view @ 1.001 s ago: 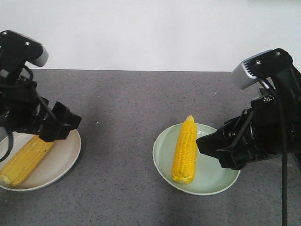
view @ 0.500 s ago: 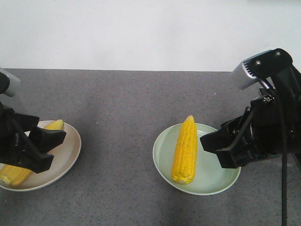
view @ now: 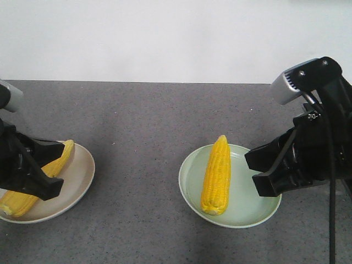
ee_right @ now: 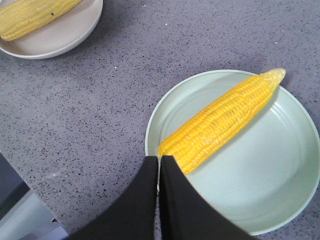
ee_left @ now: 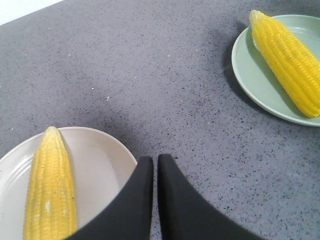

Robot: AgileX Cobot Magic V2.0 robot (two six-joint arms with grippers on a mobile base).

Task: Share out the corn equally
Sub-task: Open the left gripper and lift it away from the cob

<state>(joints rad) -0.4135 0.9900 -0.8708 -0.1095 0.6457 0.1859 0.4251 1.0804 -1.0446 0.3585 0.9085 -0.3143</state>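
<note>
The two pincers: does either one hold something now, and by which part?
Nothing is held. The left pincer and the right pincer are both shut with nothing between; each corn cob lies free on its plate.

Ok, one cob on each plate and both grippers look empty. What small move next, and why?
Probably just lift both arms clear and stop. One corn cob lies on the green plate and one on the cream plate, so the split looks even. The left gripper and right gripper are both shut on nothing, well above the plates.
</note>
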